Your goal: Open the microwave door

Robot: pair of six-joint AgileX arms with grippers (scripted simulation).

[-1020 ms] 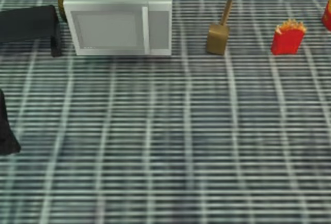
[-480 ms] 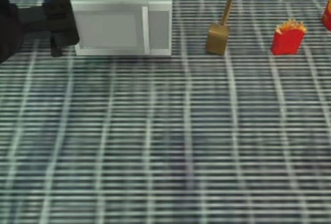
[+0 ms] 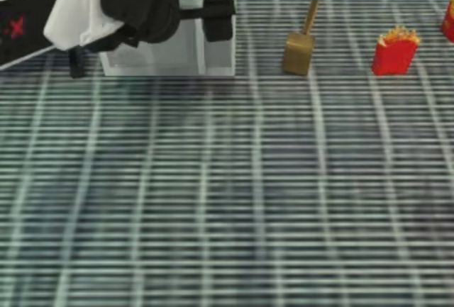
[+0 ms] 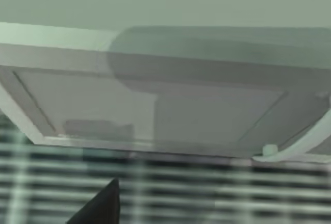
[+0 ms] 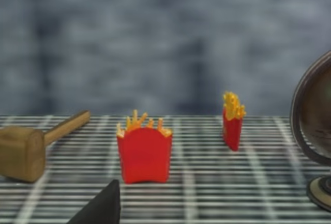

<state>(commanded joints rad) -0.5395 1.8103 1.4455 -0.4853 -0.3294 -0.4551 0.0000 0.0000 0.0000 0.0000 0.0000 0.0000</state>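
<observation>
Rigid grey microwave door (image 4: 155, 115) lies directly below the left gripper (image 3: 216, 13); finger state unreadable. Hinged panel: likely pull its free edge.

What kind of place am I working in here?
Probably a rendered test tabletop, not a real kitchen. A grey table with a ribbed grid surface carries unrelated props: a microwave, a wooden mallet and red cartons of fries. Behind it is only a blurry blue-grey backdrop.

White-shelled left arm (image 3: 78, 9) with black joints, red markings, black end effector (image 3: 218, 13).
</observation>
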